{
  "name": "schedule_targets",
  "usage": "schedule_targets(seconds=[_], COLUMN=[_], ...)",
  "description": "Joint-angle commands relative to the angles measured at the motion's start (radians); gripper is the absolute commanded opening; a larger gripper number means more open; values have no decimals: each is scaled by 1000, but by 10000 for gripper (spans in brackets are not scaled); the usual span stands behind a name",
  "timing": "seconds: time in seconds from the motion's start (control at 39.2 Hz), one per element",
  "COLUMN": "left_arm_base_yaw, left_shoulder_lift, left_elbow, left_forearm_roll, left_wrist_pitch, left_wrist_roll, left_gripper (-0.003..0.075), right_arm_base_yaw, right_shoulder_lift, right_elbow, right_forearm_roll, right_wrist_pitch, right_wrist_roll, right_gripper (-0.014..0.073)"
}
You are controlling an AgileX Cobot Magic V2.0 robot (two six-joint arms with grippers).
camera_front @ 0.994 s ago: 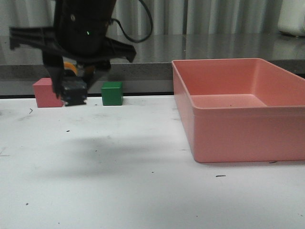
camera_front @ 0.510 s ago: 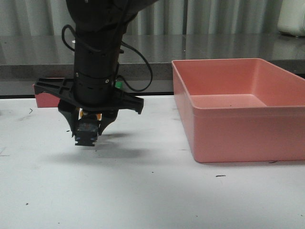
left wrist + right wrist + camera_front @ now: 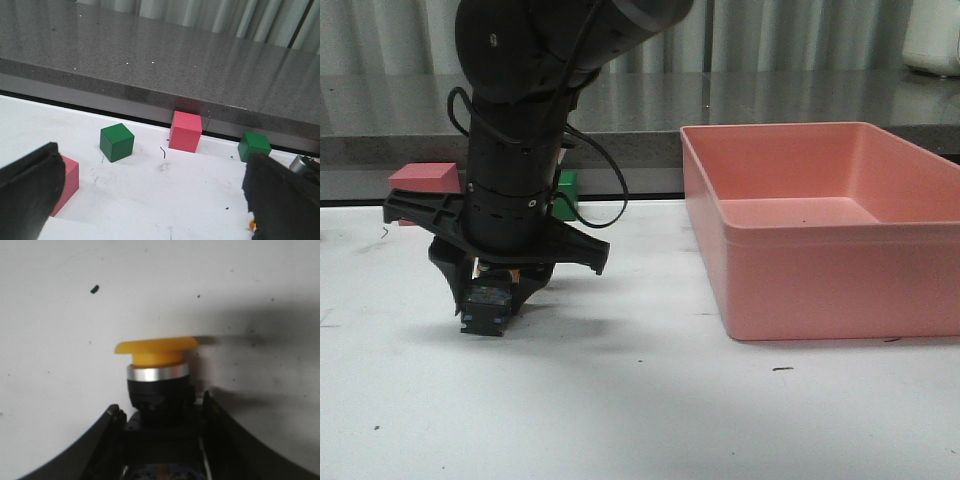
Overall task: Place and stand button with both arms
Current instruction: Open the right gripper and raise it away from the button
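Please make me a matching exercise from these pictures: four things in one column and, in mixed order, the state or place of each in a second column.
1 button
2 pink tray
3 green cube
4 left hand

a open, holding nothing
b farthest right in the front view
c gripped by the right hand
d partly hidden behind the arm

Pairs: 1-c, 2-b, 3-d, 4-a

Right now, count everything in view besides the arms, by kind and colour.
green cubes: 2
pink cubes: 2
button: 1
pink bin: 1
Total: 6
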Motion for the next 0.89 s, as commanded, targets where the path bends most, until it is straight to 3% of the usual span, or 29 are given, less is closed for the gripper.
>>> schedule_targets(seconds=[0.0,0.36,0.43,0.61,0.69,0.87], left_arm_base_yaw=[-8,-8,-8,-8,-8,-8], left_shoulder_lift=[13,13,13,13,13,13], left_elbow=[-28,-28,-28,-28,-28,-28], left_forearm_roll=[-5,-5,-5,-5,-5,-5], left_wrist_pitch=[-81,-81,-81,-81,-81,-81], left_wrist_roll=[-2,-2,-2,-2,-2,-2], left_gripper=[691,691,692,692,692,692], right_arm_base_yaw=[0,0,0,0,0,0], right_shoulder_lift=[-61,-61,-79,-190,-253,-364], right_elbow=[-34,-34,-34,-35,-35,-35], right_forearm_roll=[-4,-4,-30,-222,-265,-280], right_wrist_pitch=[-41,-34,-2,-3,-16,-9], right_wrist_roll=[-3,-4,-5,-9,-24,-157], right_gripper=[306,559,583,576,508,127])
